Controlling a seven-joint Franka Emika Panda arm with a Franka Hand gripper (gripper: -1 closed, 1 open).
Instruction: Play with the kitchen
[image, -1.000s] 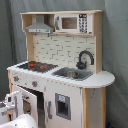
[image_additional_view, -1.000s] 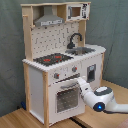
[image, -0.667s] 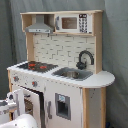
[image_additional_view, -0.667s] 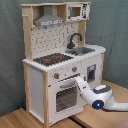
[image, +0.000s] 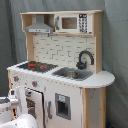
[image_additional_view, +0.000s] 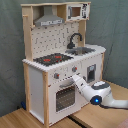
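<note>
Arm comes in from the lower right of the second exterior view, white links with a blue light glowing on the wrist joint. It angles up and left, and the gripper (image_additional_view: 76, 80) sits near frame center. Fingers are hidden. In the first exterior view, white arm parts fill the lower left corner.

grey backdrop curtain (image_additional_view: 10, 55), wooden tabletop (image_additional_view: 20, 120)

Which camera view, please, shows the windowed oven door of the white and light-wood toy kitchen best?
The second exterior view: the windowed oven door faces the camera whole, the robot arm reaching its top edge. In the first exterior view, the door sits low, partly cut by the arm.
</note>
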